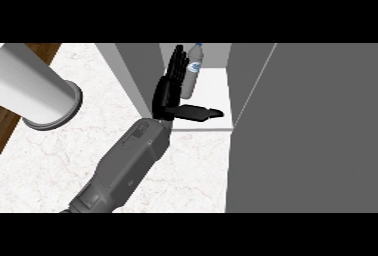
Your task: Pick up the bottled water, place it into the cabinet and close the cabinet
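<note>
You've got a white marble-look counter [81, 150], smooth with faint veins, a dark wood strip [40, 50] far left, matt grey cabinet panels [310, 125], and a clear glossy plastic water bottle [192, 70].

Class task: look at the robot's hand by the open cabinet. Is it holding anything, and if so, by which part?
Nothing is held. The hand is open, fingers straight, beside the bottled water standing in the cabinet.
</note>
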`<state>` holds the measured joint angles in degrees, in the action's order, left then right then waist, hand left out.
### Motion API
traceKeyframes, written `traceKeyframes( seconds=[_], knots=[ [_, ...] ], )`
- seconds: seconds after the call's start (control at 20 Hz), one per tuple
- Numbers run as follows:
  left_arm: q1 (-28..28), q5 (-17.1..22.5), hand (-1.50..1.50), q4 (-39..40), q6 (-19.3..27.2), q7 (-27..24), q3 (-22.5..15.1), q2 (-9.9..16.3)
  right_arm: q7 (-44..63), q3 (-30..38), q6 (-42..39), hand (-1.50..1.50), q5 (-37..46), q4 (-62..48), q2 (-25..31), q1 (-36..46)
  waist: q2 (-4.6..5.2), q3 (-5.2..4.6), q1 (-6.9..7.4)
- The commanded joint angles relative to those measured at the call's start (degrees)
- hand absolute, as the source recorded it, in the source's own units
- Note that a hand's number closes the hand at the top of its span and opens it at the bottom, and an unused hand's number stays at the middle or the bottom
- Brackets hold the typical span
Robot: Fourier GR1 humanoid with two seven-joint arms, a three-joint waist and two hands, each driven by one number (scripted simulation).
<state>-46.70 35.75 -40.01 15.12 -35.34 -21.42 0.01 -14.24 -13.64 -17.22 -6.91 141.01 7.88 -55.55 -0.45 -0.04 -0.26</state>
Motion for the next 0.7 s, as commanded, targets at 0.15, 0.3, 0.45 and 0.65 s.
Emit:
traceKeyframes(
  seconds=[0.15, 0.3, 0.45, 0.65],
  knots=[
    [13.04, -1.05, -1.5, -15.92, -1.13, 0.08, -6.08, -0.01, 4.09, -3.85, 1.92, -1.5, 2.19, 8.65, -0.17, -2.98, 0.01, -0.02, 0.51],
    [19.68, -1.07, -1.5, -25.1, -2.08, 2.34, -8.76, 1.73, 1.26, -0.65, 1.12, -1.5, 1.05, 5.57, 0.7, -2.93, -0.09, 0.02, 0.61],
    [20.78, -0.8, -1.5, -33.71, -1.12, 7.13, -8.12, 6.49, 0.04, -2.78, -1.13, -1.5, 4.28, 7.33, 3.05, -3.83, -0.3, 0.03, 0.43],
    [28.89, -1.34, 1.5, -38.27, -1.24, 7.9, -11.76, 6.81, 1.52, -5.05, -3.91, 1.5, 7.33, 8.09, 6.6, -2.4, -0.1, 0.0, 0.51]
  ],
)
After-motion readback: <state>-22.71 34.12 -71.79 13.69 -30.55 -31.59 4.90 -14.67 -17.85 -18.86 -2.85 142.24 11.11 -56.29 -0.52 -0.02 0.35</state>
